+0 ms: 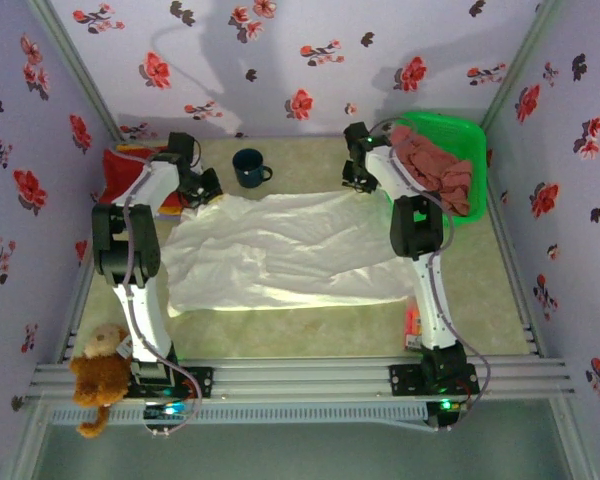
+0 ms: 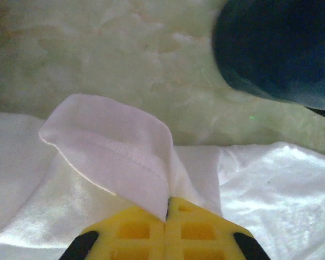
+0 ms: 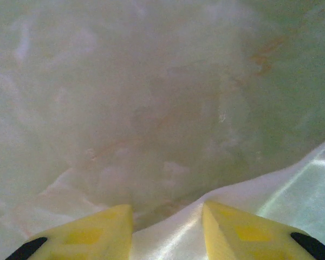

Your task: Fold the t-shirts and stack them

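Lower left of the top view: a brown teddy bear (image 1: pixel 95 372) sits by the rail next to the left arm's base. Upper left, a red t-shirt (image 1: pixel 118 165) lies folded against the wall, partly hidden by the left arm. The left hand (image 1: pixel 202 193) is raised a little at the upper left corner of the white t-shirt (image 1: pixel 280 250). In the left wrist view its yellow pads are pressed together, pinching a raised fold of the white hem. A dark blue mug (image 1: pixel 250 167) stands upright just beyond that corner, apart from the cloth. The white t-shirt lies spread across the middle of the pale green worktop (image 1: pixel 310 330), wrinkled, its lower edge uneven. The right hand (image 1: pixel 358 178) is down at the shirt's upper right corner. In the right wrist view its fingers (image 3: pixel 97 227) are spread, with the white cloth's edge lying between them. Upper right, a green basket (image 1: pixel 458 128) holds heaped dusty-pink t-shirts (image 1: pixel 435 170).
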